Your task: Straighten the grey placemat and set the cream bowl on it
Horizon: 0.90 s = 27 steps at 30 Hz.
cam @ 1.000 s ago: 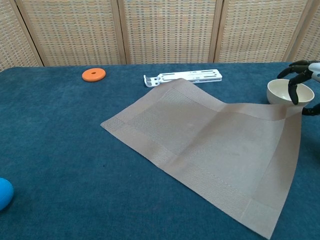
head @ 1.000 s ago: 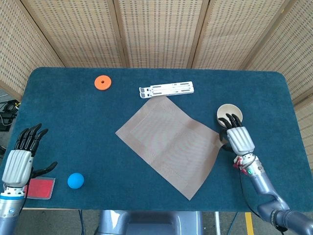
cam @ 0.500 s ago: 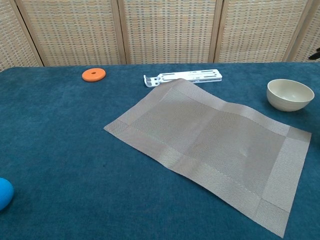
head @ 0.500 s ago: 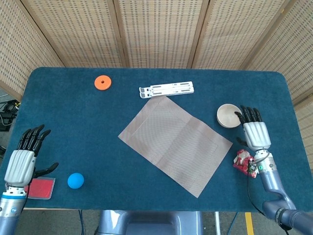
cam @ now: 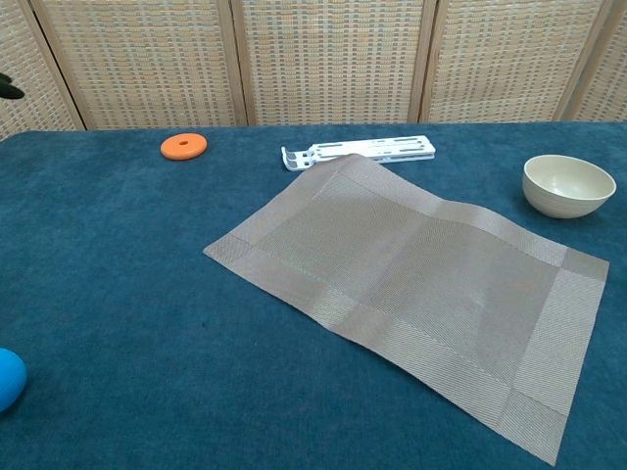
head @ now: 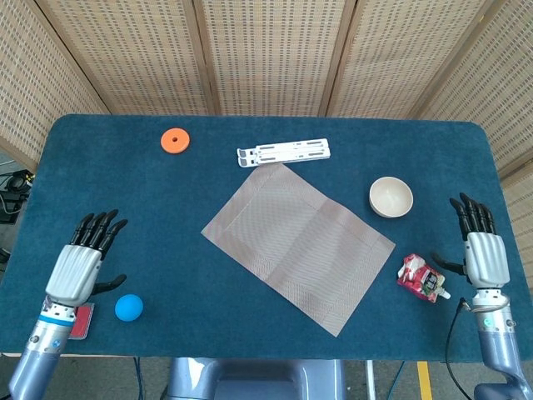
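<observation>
Blue felt table [head: 250, 342] before wicker screens [head: 266, 50]. Grey placemat [head: 297, 244] flat, skewed; cream bowl [head: 391, 197] beside its right corner, apart. Left hand [head: 79, 265], right hand [head: 479, 250] spread, empty. Right hand withdrawn from bowl since earlier frame.

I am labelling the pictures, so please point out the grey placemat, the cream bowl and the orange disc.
grey placemat [head: 297, 247], head view, centre of its woven surface.
cream bowl [cam: 568, 186], chest view, inside of the bowl.
orange disc [head: 175, 140], head view, its top face.
</observation>
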Each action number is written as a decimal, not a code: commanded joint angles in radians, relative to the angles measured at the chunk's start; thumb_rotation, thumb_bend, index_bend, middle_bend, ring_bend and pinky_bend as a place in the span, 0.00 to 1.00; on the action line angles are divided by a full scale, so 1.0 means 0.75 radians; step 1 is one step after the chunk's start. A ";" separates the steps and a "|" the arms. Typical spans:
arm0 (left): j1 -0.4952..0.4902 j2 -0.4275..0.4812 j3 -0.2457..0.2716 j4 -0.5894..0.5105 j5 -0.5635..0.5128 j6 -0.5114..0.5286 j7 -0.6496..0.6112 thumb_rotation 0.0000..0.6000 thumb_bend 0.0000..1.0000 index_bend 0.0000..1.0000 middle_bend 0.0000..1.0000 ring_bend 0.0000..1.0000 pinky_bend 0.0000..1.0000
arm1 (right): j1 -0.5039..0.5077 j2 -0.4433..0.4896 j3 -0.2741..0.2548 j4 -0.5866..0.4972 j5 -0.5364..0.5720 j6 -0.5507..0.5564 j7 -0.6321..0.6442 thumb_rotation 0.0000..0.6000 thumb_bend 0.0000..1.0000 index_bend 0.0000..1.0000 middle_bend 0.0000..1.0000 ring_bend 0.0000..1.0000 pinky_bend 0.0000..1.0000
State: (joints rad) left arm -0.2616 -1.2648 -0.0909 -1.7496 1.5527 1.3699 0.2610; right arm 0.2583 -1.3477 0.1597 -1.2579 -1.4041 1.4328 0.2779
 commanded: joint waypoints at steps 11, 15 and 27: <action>-0.359 -0.302 -0.180 0.231 -0.328 -0.416 0.386 1.00 0.09 0.13 0.00 0.00 0.00 | -0.024 0.073 -0.004 -0.017 -0.042 -0.006 0.190 1.00 0.30 0.09 0.00 0.00 0.00; -0.453 -0.376 -0.207 0.326 -0.407 -0.492 0.456 1.00 0.10 0.13 0.00 0.00 0.00 | -0.028 0.081 -0.001 -0.028 -0.043 -0.006 0.203 1.00 0.29 0.09 0.00 0.00 0.00; -0.623 -0.540 -0.222 0.564 -0.523 -0.587 0.544 1.00 0.12 0.15 0.00 0.00 0.00 | -0.027 0.087 0.017 -0.006 -0.019 -0.035 0.256 1.00 0.29 0.09 0.00 0.00 0.00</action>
State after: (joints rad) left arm -0.7180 -1.6587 -0.2582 -1.3398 1.1715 0.9397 0.6609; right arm 0.2381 -1.2831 0.1720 -1.2628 -1.4186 1.4062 0.4692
